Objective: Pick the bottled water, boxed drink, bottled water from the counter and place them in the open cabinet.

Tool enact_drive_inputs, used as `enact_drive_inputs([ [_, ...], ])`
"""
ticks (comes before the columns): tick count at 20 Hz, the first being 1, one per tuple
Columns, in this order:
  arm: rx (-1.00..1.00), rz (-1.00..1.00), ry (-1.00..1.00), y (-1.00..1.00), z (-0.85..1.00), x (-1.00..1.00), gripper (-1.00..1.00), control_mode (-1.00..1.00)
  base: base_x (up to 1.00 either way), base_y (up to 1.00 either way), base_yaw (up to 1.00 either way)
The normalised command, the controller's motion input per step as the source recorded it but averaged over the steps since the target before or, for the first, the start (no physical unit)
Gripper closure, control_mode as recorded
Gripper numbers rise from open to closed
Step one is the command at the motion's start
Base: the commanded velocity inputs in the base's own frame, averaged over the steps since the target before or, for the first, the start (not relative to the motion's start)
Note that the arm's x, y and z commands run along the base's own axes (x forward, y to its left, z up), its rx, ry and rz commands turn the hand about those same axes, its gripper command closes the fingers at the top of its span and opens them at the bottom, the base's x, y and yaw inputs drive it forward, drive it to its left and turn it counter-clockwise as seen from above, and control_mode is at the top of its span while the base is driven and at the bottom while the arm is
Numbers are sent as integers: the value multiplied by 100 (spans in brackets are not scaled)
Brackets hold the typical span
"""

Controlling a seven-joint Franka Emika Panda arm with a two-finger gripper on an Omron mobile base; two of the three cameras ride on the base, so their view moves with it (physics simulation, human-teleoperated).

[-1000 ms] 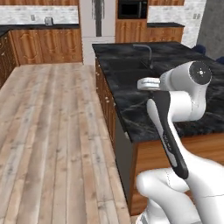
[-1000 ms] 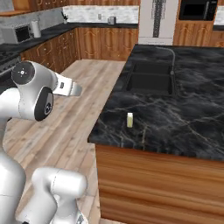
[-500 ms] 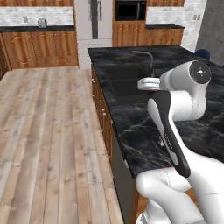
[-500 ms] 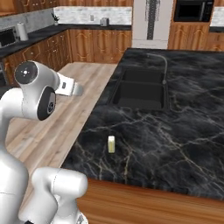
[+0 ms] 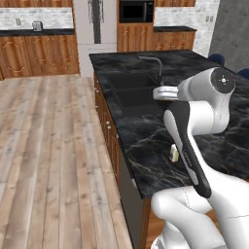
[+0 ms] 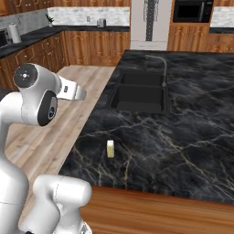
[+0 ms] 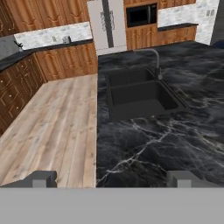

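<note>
Black marble surface point(image 6: 183, 137): carton point(image 6: 110, 148) seen standing near front edge, not yet picked. Pincer point(image 7: 111, 178) spread wide, nothing held. No bottles seen; all placing judged left.

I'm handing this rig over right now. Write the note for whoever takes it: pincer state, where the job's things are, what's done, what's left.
Pincer: open, nothing in it, held high and looking along the counter toward the sink.
Boxed drink: upright on the counter near its front left corner, on the near side of the sink, untouched; in the left base view it shows beside the forearm.
Bottled water and cabinet: I cannot place either from these views.
Done: nothing placed as far as I can see.
Left: grasp the boxed drink, find both bottles, and put all three in the open cabinet.
</note>
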Motion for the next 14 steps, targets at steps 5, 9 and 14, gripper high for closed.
enact_drive_inputs([
  [5, 0, 0, 0, 0, 0, 0, -100, 100, 0, 0, 0],
  [9, 0, 0, 0, 0, -1, 0, -100, -100, 0, 0, 0],
  [14, 0, 12, 4, -36, 0, 77, -100, -100, 0, 0, 0],
])
